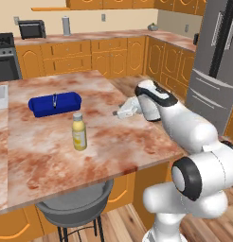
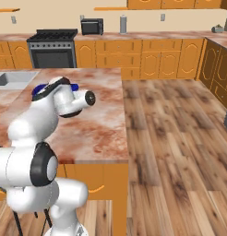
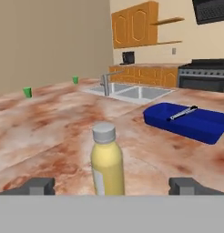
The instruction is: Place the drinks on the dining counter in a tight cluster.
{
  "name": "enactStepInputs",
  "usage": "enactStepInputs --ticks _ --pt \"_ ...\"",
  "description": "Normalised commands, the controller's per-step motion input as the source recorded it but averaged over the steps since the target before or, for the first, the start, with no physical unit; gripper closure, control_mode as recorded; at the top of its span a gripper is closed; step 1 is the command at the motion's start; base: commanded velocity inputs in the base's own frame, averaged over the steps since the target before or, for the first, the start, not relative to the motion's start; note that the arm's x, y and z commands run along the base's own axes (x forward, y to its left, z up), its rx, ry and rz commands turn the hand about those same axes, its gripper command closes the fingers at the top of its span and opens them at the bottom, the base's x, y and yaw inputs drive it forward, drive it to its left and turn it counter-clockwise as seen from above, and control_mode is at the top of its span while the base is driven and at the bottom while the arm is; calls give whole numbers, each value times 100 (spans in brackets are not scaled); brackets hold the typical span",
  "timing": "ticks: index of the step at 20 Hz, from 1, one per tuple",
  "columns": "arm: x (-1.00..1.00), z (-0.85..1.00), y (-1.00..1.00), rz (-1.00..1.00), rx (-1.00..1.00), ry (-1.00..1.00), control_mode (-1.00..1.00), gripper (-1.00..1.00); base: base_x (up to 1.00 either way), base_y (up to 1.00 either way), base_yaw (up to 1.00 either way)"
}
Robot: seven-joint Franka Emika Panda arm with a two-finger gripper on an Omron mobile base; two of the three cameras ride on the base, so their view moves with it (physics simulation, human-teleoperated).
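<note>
Gripper fingertips are seen spread wide at the bottom of the hand view, nothing pinched. One yellow bottle with a grey cap is seen upright between and just beyond them, standing on the dining counter; its pale label is too blurred to be read. One blue box with a grey handle is laid behind it, apart. Two small green cups are counted far across the stone top. One grey stool is tucked under the edge.
</note>
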Motion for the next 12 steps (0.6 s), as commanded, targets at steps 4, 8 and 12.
enactStepInputs --ticks 4,8,12 --pt "-44 71 -27 -25 -29 31 -100 -100 0 0 0" --pt "-72 21 -29 -29 -29 23 -100 -100 0 0 0" --pt "-100 11 -32 -27 -17 12 -100 -100 0 0 0"
